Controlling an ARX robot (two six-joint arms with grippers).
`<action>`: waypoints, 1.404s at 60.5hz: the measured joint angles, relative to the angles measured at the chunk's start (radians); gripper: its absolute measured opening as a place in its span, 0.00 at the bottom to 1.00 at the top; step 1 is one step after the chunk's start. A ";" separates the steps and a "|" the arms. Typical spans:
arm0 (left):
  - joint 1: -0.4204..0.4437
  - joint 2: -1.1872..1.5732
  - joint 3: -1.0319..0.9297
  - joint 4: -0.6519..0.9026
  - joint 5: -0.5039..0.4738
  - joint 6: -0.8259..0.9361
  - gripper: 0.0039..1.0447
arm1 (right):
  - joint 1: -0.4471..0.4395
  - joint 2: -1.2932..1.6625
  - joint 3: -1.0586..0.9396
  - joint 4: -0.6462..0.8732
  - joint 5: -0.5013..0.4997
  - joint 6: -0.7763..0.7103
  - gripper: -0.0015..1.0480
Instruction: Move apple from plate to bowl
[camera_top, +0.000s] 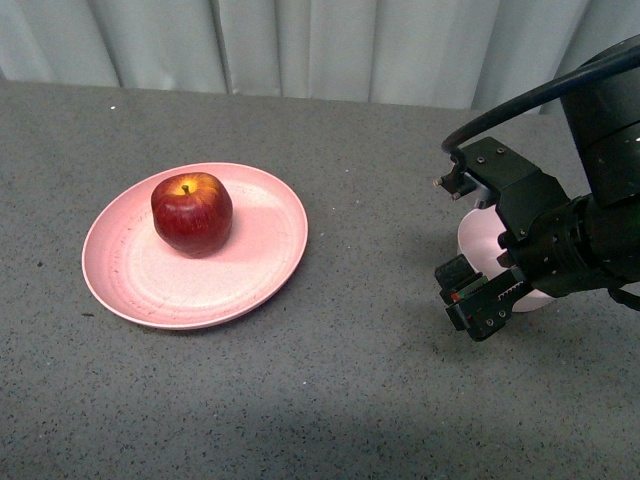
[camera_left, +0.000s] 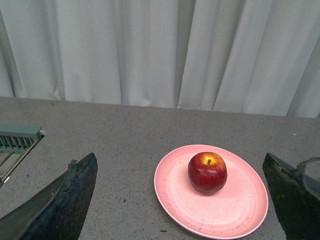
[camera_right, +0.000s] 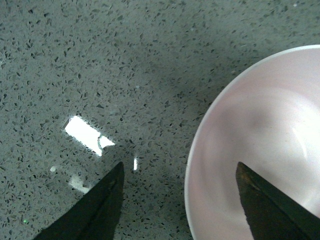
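Observation:
The dark red apple (camera_top: 192, 213) stands upright near the back of the salmon-pink plate (camera_top: 135, 285) on the left of the table. The pale pink bowl (camera_top: 478, 243) sits on the right, partly hidden behind my right gripper (camera_top: 456, 240), which is open and empty above its near-left rim. In the right wrist view the bowl (camera_right: 260, 145) is empty and its rim lies between the fingers of the right gripper (camera_right: 180, 167). My left gripper (camera_left: 179, 157) is open and empty, well back from the apple (camera_left: 207, 172) and the plate (camera_left: 220, 217). It is out of the front view.
The grey speckled tabletop (camera_top: 360, 380) runs back to a pale curtain (camera_top: 330, 45). A grey-green slatted object (camera_left: 17, 140) shows at the edge of the left wrist view. Light glare marks the table (camera_right: 87, 132) beside the bowl.

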 joint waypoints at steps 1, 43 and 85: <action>0.000 0.000 0.000 0.000 0.000 0.000 0.94 | 0.000 0.003 0.002 -0.002 0.000 -0.001 0.59; 0.000 0.000 0.000 0.000 0.000 0.000 0.94 | 0.042 -0.025 0.033 -0.061 0.045 -0.045 0.01; 0.000 0.000 0.000 0.000 0.000 0.000 0.94 | 0.231 0.063 0.198 -0.074 -0.045 0.048 0.01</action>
